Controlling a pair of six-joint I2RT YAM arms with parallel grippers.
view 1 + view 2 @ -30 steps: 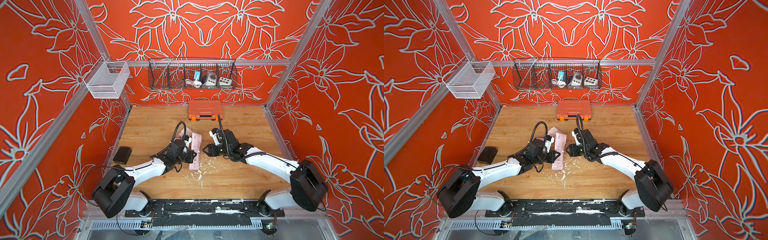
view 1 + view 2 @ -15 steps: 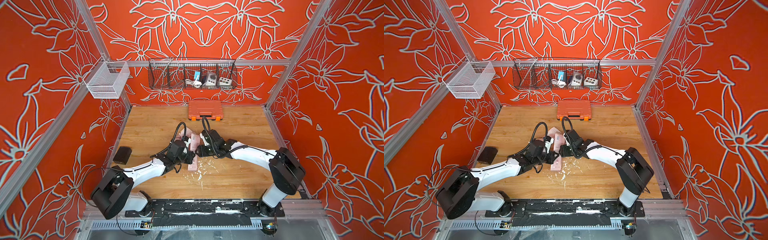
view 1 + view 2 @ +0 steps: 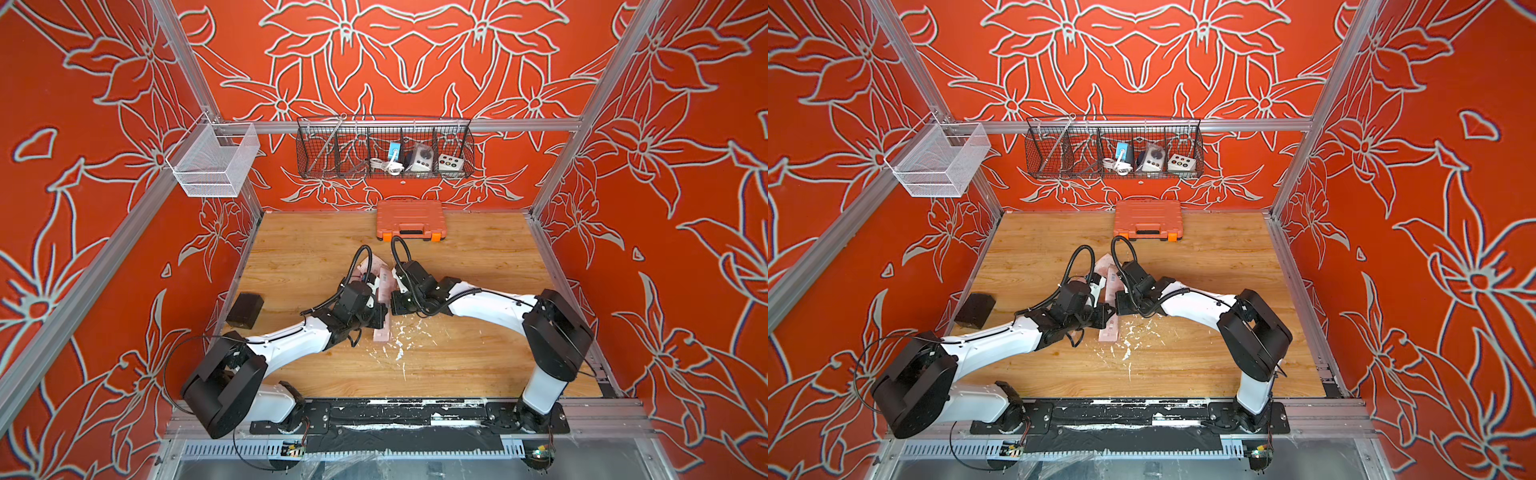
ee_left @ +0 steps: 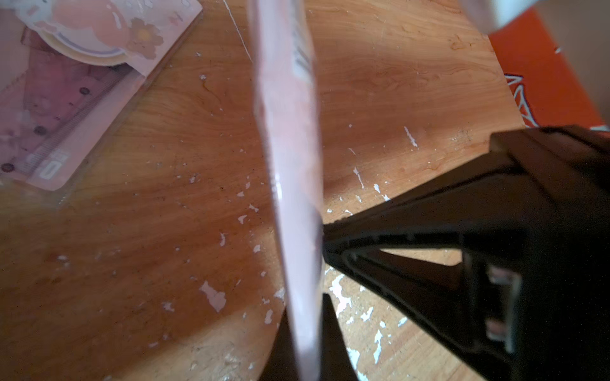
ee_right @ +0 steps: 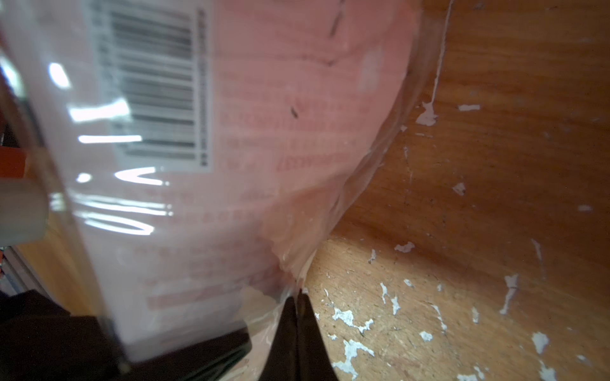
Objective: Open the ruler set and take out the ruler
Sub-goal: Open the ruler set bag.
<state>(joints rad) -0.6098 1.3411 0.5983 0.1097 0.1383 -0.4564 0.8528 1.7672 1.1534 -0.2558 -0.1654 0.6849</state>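
Note:
The ruler set (image 3: 385, 286) is a pink card in a clear plastic sleeve, held up on edge over the middle of the wooden table (image 3: 478, 266). My left gripper (image 3: 385, 318) is shut on its near part; the left wrist view shows the ruler set (image 4: 290, 148) edge-on between the left gripper (image 4: 305, 316) jaws. My right gripper (image 3: 393, 298) is shut on the sleeve's clear edge; up close, the right gripper (image 5: 297, 297) pinches that plastic beside the barcode side of the ruler set (image 5: 231, 132). A pink ruler (image 4: 49, 132) shows in a second pink packet (image 3: 370, 266) lying flat.
An orange tool case (image 3: 410, 219) lies at the back of the table. A black box (image 3: 245, 309) sits near the left wall. A dark wire basket (image 3: 384, 153) and a white mesh basket (image 3: 216, 160) hang on the walls. White flecks (image 3: 399, 345) dot the wood.
My right arm has swung left, up to the ruler set, and its gripper has gone from open to shut on the sleeve's edge. The left gripper has kept its hold.

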